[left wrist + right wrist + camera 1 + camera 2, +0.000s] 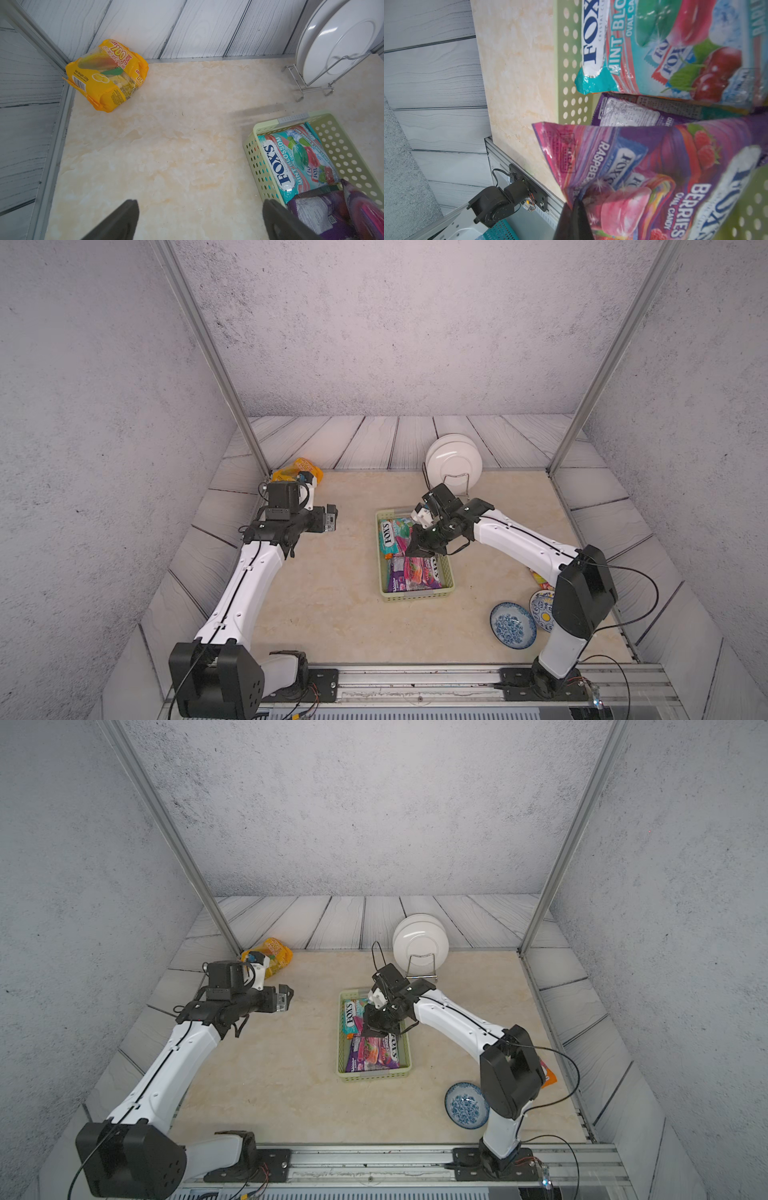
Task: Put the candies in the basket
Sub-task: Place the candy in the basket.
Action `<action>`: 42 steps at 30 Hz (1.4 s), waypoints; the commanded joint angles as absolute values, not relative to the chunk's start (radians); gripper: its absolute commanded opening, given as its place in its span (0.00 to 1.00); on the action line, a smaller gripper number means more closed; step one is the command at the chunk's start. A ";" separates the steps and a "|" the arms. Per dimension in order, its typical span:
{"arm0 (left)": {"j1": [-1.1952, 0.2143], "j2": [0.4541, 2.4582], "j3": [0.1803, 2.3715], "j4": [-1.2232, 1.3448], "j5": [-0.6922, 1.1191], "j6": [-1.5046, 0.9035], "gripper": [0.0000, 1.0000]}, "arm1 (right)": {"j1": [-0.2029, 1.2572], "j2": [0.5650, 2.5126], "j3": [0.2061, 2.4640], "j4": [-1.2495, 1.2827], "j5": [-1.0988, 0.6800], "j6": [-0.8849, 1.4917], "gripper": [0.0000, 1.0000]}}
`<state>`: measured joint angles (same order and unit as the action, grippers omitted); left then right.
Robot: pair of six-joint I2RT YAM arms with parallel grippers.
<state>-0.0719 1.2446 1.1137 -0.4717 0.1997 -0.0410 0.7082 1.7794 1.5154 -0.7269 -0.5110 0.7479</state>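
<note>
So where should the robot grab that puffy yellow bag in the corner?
Probably the flat crimped seam of the yellow bag, on the edge facing the open table: thin enough to pinch, while the body is puffy. The open left gripper should come from the table side, since walls close off the corner behind it.

Orange packet (548, 1078) mostly behind right arm (511, 1077), patterned bowl (540, 609) half-hidden
</note>
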 commanded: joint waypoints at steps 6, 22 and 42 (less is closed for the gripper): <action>-0.061 1.262 1.140 -0.473 0.195 -0.021 1.00 | 0.735 1.856 1.736 -0.857 -0.437 0.641 0.43; -0.060 1.264 1.141 -0.482 0.222 -0.032 1.00 | 0.735 2.097 1.895 -1.001 -0.151 0.349 0.56; -0.056 1.255 1.121 -0.461 0.208 -0.017 1.00 | 0.761 2.211 1.949 -1.023 -0.388 0.249 0.31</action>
